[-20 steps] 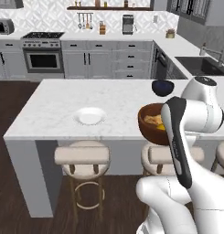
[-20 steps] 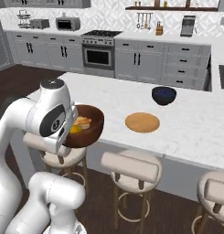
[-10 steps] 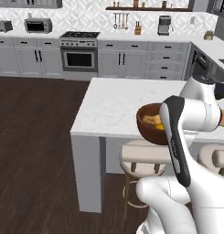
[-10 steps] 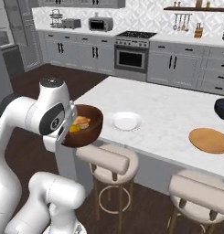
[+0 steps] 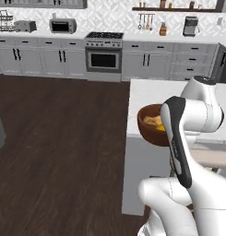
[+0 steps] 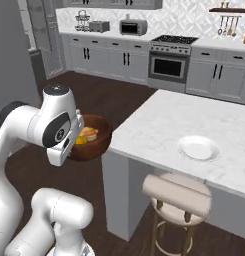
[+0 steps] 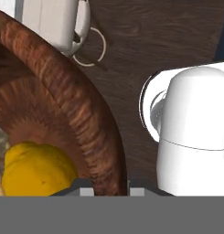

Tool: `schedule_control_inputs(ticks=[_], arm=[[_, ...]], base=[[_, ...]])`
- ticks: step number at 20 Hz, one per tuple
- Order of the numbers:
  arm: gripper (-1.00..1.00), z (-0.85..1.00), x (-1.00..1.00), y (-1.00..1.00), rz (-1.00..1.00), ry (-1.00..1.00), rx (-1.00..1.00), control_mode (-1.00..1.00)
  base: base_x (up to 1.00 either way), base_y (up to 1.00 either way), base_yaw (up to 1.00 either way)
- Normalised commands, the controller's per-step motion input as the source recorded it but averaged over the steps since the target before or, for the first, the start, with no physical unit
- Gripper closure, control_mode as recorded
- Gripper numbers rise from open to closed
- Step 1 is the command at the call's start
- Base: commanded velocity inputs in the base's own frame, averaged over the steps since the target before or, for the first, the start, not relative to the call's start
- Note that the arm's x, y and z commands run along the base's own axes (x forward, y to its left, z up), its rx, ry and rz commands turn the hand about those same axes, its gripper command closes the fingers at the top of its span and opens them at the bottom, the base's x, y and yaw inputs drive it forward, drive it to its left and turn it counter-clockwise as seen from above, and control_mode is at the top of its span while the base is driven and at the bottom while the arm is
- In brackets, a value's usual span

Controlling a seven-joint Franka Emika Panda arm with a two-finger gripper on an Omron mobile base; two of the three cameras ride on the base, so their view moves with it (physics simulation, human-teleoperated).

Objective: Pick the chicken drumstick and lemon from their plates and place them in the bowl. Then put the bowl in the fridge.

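My gripper (image 7: 109, 188) is shut on the rim of the reddish-brown wooden bowl (image 7: 79, 119), one fingertip inside the wall and one outside. I carry the bowl (image 5: 149, 125) in the air, off the left end of the island and about level with its top. Inside it lie the yellow lemon (image 7: 36, 168) and the golden-brown chicken drumstick (image 6: 89, 133). In the left base view the drumstick (image 5: 152, 120) shows above the lemon (image 5: 161, 128), and my forearm hides the bowl's right side. The white plate (image 6: 198, 148) sits bare on the island. The wooden plate is out of view.
The marble island (image 6: 184, 120) lies to my right with a padded stool (image 6: 176, 192) under its near edge. Dark wood floor (image 5: 63, 133) stretches left. Cabinets, an oven (image 5: 104, 59) and a microwave line the back wall. A tall grey body (image 6: 11, 55) stands at the left.
The whole picture has shifted: the base has moved, so the island has slid right and open floor has come in at the left. The bowl stays in my grip as before.
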Motion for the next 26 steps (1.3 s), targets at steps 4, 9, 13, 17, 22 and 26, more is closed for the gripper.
schedule_control_inputs(ticks=[4,9,13,17,22,26], arm=[[1.0,0.0,0.0,0.0,0.0,0.0,0.0,1.0],[1.0,0.0,0.0,0.0,0.0,0.0,0.0,1.0],[1.0,0.0,0.0,0.0,0.0,0.0,0.0,1.0],[1.0,0.0,0.0,0.0,0.0,0.0,0.0,1.0],[1.0,0.0,0.0,0.0,0.0,0.0,0.0,1.0],[1.0,0.0,0.0,0.0,0.0,0.0,0.0,1.0]], base=[[0.1,1.0,0.0],[0.33,1.0,0.0],[0.48,1.0,-0.06],[0.75,1.0,-0.19],[0.98,0.87,-0.31],[1.0,0.18,-0.14]])
